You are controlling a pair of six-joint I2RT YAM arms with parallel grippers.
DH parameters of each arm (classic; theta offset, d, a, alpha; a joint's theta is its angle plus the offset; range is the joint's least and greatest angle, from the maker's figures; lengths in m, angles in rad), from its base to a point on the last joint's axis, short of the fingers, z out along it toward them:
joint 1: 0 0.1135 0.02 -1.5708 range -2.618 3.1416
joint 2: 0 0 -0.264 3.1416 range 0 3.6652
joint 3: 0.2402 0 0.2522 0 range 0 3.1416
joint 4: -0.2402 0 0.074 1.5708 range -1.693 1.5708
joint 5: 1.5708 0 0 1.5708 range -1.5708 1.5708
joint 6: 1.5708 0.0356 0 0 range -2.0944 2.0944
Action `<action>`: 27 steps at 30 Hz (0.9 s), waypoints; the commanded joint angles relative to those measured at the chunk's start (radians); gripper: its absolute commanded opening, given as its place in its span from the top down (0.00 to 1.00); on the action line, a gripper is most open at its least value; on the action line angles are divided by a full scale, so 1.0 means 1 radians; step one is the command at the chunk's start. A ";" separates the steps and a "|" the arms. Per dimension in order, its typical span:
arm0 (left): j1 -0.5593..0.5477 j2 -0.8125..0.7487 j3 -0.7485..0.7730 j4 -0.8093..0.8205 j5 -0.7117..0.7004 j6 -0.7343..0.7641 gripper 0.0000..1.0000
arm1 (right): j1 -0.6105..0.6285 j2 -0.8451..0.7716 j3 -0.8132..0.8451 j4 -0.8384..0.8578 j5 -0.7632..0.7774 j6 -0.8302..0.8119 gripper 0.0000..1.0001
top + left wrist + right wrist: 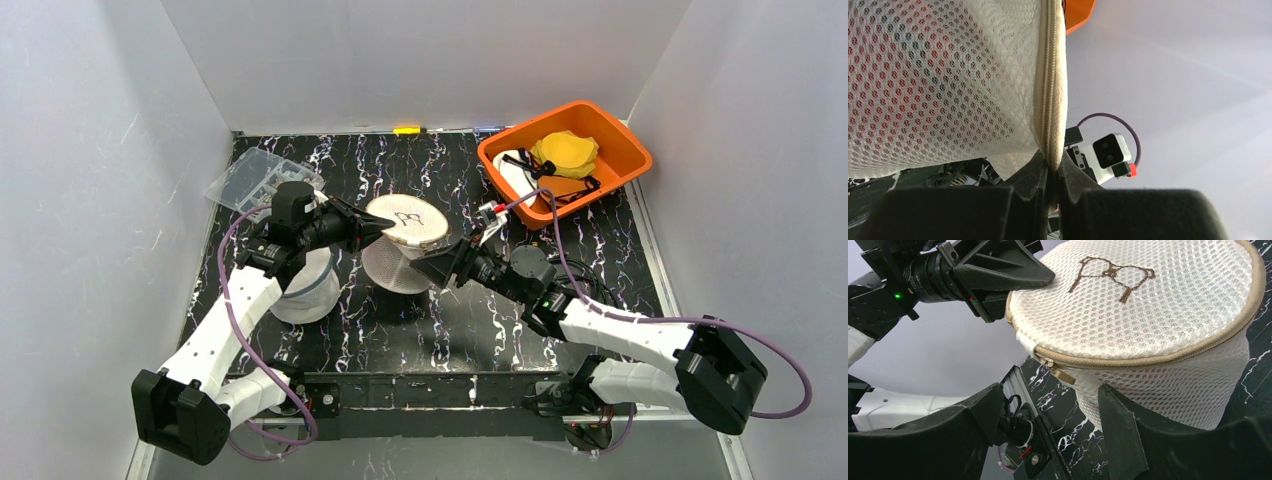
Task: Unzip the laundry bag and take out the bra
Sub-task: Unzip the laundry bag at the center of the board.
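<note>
Reaching rightward on a level, stretched arm, the left pincer (380, 229) clamps the zipped rim of the bag (412, 222), a round white mesh drum with a tan zipper (1158, 359), at the middle of the black marbled bench (400, 325). Opposite, on a low arm, the right pincer (432, 268) gapes wide, empty, just beside the zipper pull (1063, 375).

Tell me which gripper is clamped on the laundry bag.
The left gripper: its jaws are shut on the zippered rim of the laundry bag. The right gripper stands open, facing the zipper pull, gripping nothing.
</note>
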 commanded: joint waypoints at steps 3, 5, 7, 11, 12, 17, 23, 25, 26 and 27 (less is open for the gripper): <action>-0.002 -0.045 0.039 0.002 0.003 -0.009 1.00 | 0.004 0.021 0.044 0.092 0.016 0.023 0.24; -0.003 -0.048 0.039 0.001 0.002 -0.009 1.00 | 0.004 0.026 0.042 0.102 0.026 0.026 0.24; -0.003 -0.050 0.037 0.002 0.002 -0.008 1.00 | 0.003 0.024 0.037 0.125 0.035 0.031 0.24; -0.003 -0.047 0.032 0.001 0.000 -0.007 1.00 | 0.003 0.029 0.043 0.138 0.036 0.030 0.26; -0.003 -0.047 0.031 0.000 0.000 -0.007 1.00 | 0.003 0.029 0.044 0.142 0.035 0.030 0.27; -0.003 -0.044 0.028 0.000 -0.001 -0.007 1.00 | 0.004 0.039 0.050 0.159 0.015 0.031 0.30; -0.002 -0.042 0.025 0.000 -0.004 -0.004 1.00 | 0.003 0.030 0.041 0.179 0.004 0.029 0.33; -0.003 -0.041 0.025 0.001 -0.004 -0.004 1.00 | 0.003 0.023 0.038 0.180 0.000 0.027 0.34; -0.003 -0.039 0.024 0.001 -0.004 -0.004 1.00 | 0.003 0.018 0.036 0.180 -0.003 0.025 0.34; -0.003 -0.039 0.023 0.002 -0.003 -0.006 1.00 | 0.003 0.015 0.035 0.180 -0.004 0.022 0.35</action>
